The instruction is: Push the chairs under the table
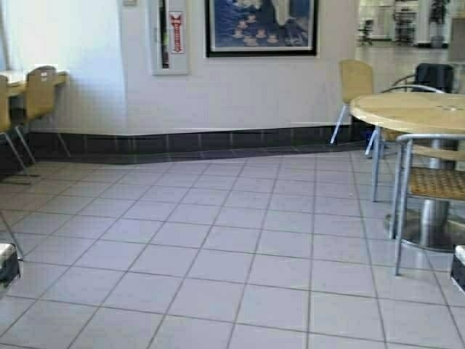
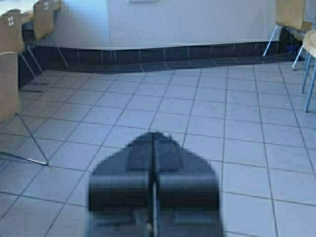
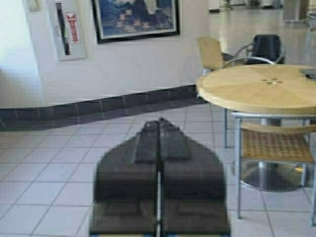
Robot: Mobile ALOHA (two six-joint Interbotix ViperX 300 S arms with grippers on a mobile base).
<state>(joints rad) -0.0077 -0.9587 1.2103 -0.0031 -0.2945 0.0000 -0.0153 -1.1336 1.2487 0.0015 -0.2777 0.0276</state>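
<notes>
The table (image 1: 16, 77) with its pale top stands far off at the left wall. Two light-brown plywood chairs show beside it: one chair (image 1: 40, 90) at its end and a second chair (image 1: 3, 103) cut by the left edge. In the left wrist view these chairs (image 2: 44, 17) appear along the left side, the nearest chair (image 2: 7, 84) with a chrome leg on the tiles. My left gripper (image 2: 154, 134) is shut and empty, well short of them. My right gripper (image 3: 159, 122) is also shut, holding nothing.
A round wooden table (image 1: 410, 109) on a steel pedestal stands to the right with metal-framed woven armchairs (image 1: 434, 183) around it. Another plywood chair (image 1: 356, 80) sits by the back wall. Tiled floor (image 1: 218, 247) stretches between the two sides.
</notes>
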